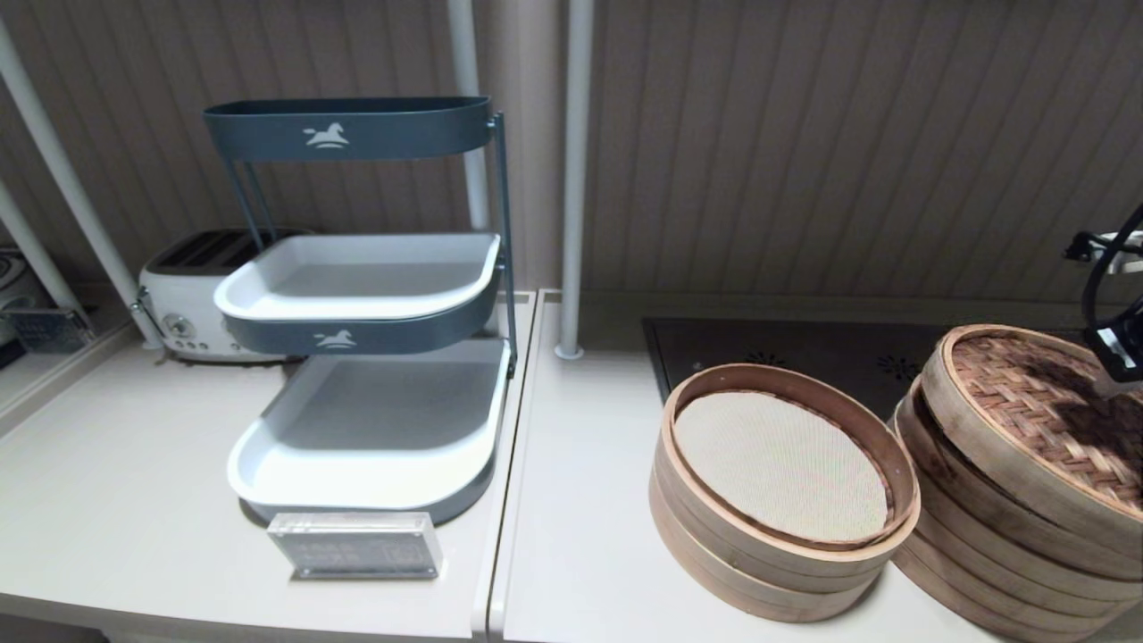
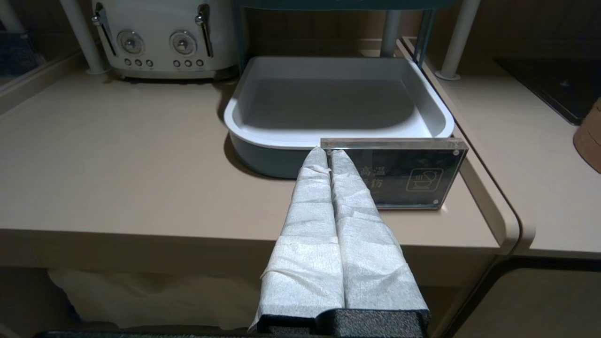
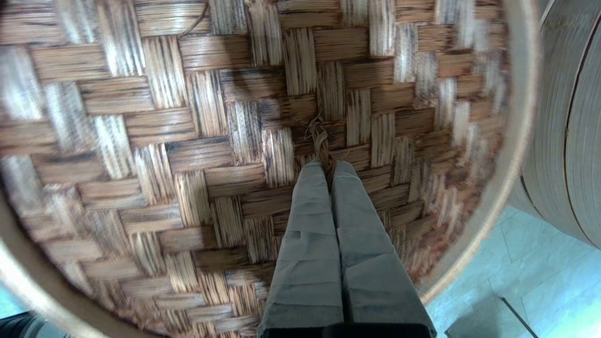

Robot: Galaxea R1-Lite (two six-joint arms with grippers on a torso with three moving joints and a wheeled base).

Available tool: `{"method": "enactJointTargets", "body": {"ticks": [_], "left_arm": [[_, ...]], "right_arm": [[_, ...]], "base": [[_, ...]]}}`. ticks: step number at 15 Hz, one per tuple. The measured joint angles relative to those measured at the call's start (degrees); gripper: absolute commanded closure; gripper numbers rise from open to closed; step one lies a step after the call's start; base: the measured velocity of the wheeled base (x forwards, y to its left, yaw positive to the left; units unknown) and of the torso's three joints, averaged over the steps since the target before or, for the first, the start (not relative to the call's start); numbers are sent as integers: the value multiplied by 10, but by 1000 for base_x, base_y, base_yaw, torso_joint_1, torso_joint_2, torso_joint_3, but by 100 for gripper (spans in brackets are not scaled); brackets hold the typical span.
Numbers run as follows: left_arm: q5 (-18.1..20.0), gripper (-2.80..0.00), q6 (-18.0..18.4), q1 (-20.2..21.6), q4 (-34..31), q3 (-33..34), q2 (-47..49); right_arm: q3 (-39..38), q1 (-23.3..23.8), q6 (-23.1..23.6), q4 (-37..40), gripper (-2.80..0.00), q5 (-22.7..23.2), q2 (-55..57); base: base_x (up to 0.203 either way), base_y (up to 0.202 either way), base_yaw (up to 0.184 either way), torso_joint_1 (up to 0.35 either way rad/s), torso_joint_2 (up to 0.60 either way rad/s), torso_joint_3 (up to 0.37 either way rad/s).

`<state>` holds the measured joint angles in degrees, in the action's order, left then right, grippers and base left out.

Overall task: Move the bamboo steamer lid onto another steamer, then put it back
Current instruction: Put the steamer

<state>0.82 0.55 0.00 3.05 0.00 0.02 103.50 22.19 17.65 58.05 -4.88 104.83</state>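
The right end effector (image 3: 328, 164) is clenched on the bamboo steamer lid's (image 1: 1045, 406) centre loop, lower right of the head view, tilted atop another steamer (image 1: 982, 554) — next, likely lifting it back.

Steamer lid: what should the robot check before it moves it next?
1. Grip: right tool shut on the centre loop of the bamboo steamer lid: ok.
2. Lid level: not ok, it tilts in the head view.
3. Lid seated on another steamer: not ok.
4. Cloth-lined steamer uncovered: ok.
5. Left tool shut, far off by the sign: ok.
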Motion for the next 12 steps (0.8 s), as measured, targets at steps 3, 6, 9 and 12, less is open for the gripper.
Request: {"method": "enactJointTargets", "body": {"ticks": [3,6,9,12], "left_arm": [[0,0,0,0,0,0,0],[0,0,0,0,0,0,0],[0,0,0,0,0,0,0],[0,0,0,0,0,0,0]], "right_arm": [[4,0,3,1,0,-1,0],[6,5,3,0,0,-1,3],[13,12,6,0,0,-1,12],[25,15,6,4,0,-2,23]], "base": [[0,0,0,0,0,0],[0,0,0,0,0,0],[0,0,0,0,0,0],[0,0,0,0,0,0]]}}
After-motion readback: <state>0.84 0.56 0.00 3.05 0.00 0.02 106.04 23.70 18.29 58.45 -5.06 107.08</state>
